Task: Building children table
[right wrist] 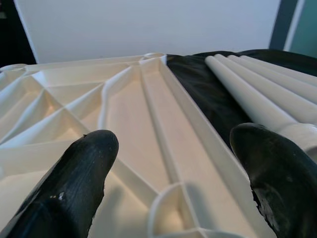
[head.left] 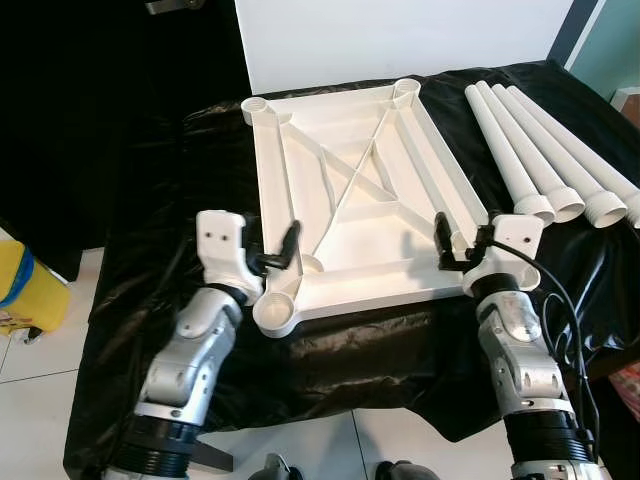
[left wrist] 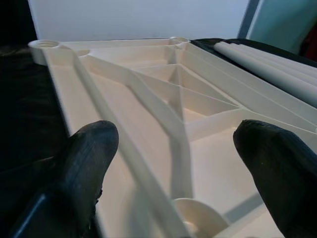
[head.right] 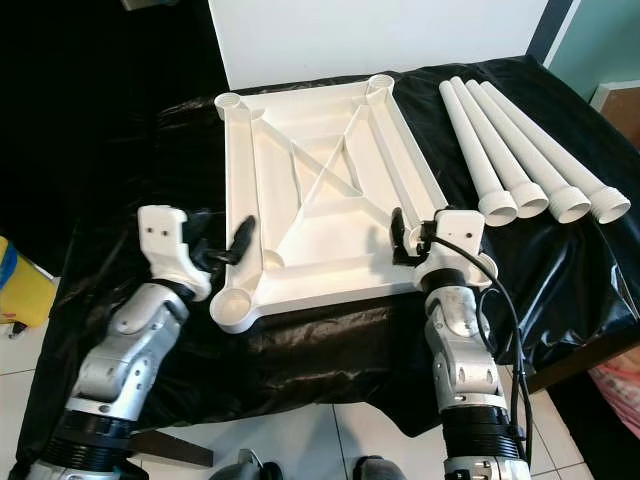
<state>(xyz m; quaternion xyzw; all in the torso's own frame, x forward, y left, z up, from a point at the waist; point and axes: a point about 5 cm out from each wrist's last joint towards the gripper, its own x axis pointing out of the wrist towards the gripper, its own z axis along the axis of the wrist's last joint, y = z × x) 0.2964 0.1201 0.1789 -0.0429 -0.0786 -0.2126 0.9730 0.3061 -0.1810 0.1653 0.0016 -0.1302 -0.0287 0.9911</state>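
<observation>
Looks like an ordinary room of a home, turned into an assembly spot. Counter draped in crinkled black plastic sheeting [head.left: 400, 350], standing on a floor of pale glossy tiles [head.left: 40, 380]. Plain white wall panel [head.left: 400, 40] behind, teal-painted wall [head.left: 615, 45] at the right edge. White ribbed plastic tabletop [head.left: 350, 190] lying underside up beside four white plastic tube legs [head.left: 540, 150], flat-pack furniture. Yellow-and-blue plastic object [head.left: 25, 290] on the floor at left.
</observation>
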